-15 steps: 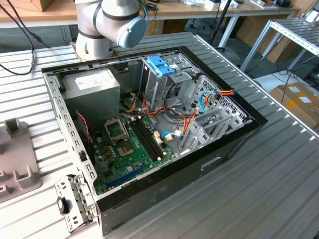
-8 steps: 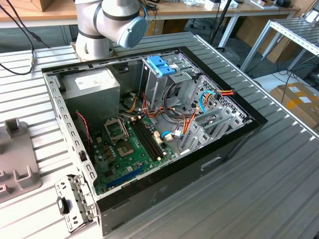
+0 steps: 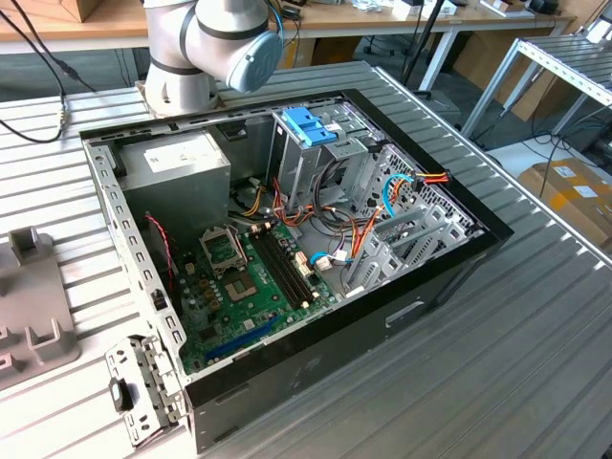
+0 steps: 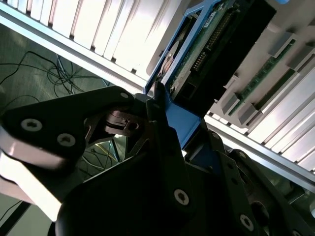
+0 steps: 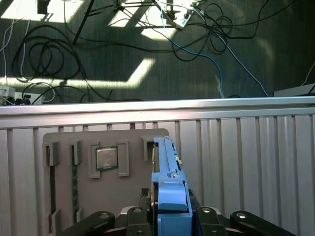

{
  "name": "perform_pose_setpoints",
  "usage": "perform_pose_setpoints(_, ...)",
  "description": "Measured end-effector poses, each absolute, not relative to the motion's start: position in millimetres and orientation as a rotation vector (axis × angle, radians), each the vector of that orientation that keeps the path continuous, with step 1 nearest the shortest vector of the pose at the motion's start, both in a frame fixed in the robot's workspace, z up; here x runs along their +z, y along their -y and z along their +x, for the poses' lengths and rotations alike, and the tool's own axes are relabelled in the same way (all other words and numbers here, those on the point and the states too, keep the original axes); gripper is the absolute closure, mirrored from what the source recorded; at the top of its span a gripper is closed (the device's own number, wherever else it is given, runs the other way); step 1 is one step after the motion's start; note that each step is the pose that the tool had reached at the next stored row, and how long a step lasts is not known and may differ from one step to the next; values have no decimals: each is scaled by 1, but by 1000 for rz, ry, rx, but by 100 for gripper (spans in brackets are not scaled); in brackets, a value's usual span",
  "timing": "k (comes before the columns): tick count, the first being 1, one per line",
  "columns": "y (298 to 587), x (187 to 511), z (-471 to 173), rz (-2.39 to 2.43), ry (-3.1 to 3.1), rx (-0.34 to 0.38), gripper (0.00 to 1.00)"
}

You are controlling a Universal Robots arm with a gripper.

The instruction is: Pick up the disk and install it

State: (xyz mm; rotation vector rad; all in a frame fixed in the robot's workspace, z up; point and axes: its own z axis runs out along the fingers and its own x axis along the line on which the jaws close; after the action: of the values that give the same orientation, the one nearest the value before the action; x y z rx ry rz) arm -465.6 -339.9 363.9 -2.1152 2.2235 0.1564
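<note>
The disk (image 5: 165, 164) stands on edge, a dark drive in blue rails with a blue tab end (image 5: 172, 204). My gripper (image 5: 172, 219) is shut on that tab, one black finger pressing on each side. In the second wrist view the disk (image 4: 216, 39) shows its circuit board and connector side, and the gripper (image 4: 165, 110) clamps its blue end. The disk sits over a grey parts holder (image 5: 130, 184); I cannot tell whether it still rests in the holder's slot.
The holder also carries a processor chip (image 5: 106, 158) and a memory stick (image 5: 75, 179). The open computer case (image 3: 459, 263) lies on the slatted table, with a metal drive cage topped by a blue handle (image 3: 311, 124). The arm's base (image 3: 210, 48) stands behind the case.
</note>
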Motion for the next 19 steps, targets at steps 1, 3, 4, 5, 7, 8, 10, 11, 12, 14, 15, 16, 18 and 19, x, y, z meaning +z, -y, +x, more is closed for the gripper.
perform_pose_setpoints(1, 340, 365, -466, -2114, -2223, 158, 63)
perform_pose_setpoints(3, 341, 368, -466, -2113, -2222, 160, 63)
perform_pose_setpoints(4, 341, 369, -466, -2113, -2221, 161, 63)
perform_pose_setpoints(5, 341, 370, -466, -2113, -2221, 161, 63)
perform_pose_setpoints(7, 341, 372, -466, -2112, -2220, 163, 63)
perform_pose_setpoints(8, 341, 373, -466, -2112, -2220, 163, 63)
perform_pose_setpoints(10, 341, 374, -466, -2112, -2220, 164, 63)
perform_pose_setpoints(11, 341, 375, -466, -2111, -2219, 165, 63)
perform_pose_setpoints(12, 341, 376, -465, -2111, -2219, 165, 63)
perform_pose_setpoints(14, 341, 379, -465, -2111, -2219, 166, 63)
perform_pose_setpoints(15, 341, 380, -465, -2110, -2218, 166, 63)
perform_pose_setpoints(16, 341, 381, -465, -2110, -2218, 167, 63)
perform_pose_setpoints(18, 341, 383, -465, -2110, -2218, 168, 63)
perform_pose_setpoints(19, 341, 384, -465, -2110, -2217, 168, 63)
